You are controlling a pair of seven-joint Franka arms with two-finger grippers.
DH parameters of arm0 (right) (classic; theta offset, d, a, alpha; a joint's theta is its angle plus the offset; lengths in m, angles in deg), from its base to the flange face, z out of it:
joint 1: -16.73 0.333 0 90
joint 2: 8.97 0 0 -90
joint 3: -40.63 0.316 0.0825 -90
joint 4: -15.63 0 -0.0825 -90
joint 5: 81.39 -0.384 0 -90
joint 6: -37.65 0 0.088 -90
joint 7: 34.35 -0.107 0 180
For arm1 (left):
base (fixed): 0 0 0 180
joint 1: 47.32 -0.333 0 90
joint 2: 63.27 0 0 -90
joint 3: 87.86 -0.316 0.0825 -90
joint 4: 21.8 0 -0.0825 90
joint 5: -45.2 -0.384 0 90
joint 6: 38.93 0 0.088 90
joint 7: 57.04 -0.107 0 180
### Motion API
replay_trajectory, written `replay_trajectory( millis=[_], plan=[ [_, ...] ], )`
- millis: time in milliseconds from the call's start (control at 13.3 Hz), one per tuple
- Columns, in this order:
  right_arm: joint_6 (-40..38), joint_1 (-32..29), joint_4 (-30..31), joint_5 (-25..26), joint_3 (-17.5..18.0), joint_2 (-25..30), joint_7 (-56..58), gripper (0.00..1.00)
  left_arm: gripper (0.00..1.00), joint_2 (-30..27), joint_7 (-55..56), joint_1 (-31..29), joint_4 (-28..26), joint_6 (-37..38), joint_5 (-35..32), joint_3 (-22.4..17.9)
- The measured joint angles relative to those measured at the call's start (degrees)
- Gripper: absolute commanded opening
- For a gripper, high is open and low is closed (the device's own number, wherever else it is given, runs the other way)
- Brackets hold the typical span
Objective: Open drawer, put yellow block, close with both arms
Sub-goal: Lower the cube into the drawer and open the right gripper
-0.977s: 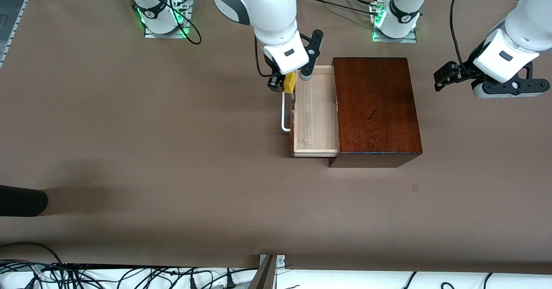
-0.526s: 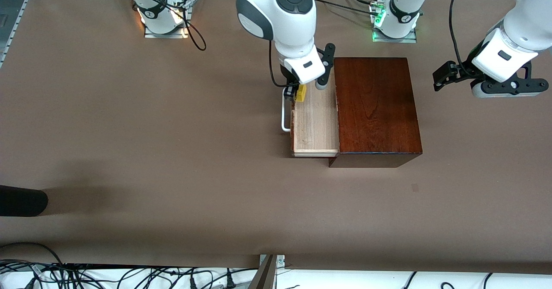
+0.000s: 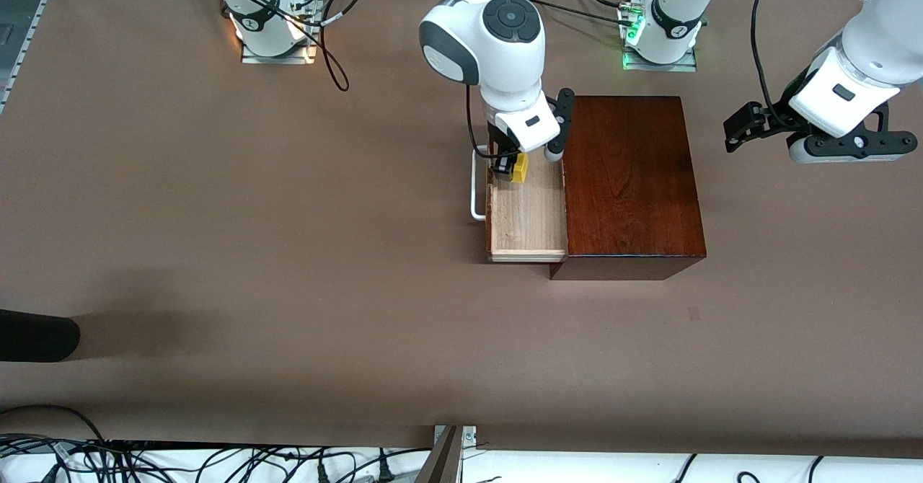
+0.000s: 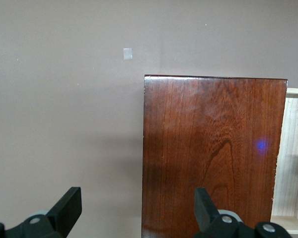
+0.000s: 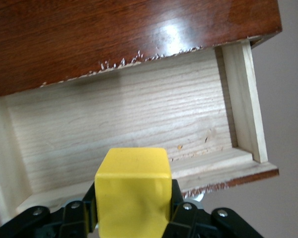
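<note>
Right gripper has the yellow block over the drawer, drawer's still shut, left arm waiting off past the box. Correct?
Not quite: the drawer is pulled open, its pale tray showing in the front and right wrist views. The rest holds: the right gripper holds the yellow block over it, and the left gripper waits open past the box.

Yellow block [image 3: 520, 167] over open drawer [image 3: 528, 216]

Glossy mahogany-coloured wooden box [image 3: 629, 176], pale raw-looking wood drawer [image 3: 530, 216] with chipped edges, smooth matt yellow block [image 5: 133, 193], matt brown counter [image 3: 252, 252]
</note>
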Motion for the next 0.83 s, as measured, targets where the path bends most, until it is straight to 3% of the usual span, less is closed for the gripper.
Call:
replay_trajectory(
  millis=[601,827],
  plan=[
    [7.26,1.1,-0.18,1.97,-0.87,-5.29,0.0,0.09,1.0,0.0,0.0,0.0,0.0,0.0,0.0,0.0],
    [7.52,1.5,-0.19,2.06,-0.91,-5.81,0.0,0.2,1.0,0.0,0.0,0.0,0.0,0.0,0.0,0.0]
  ],
)
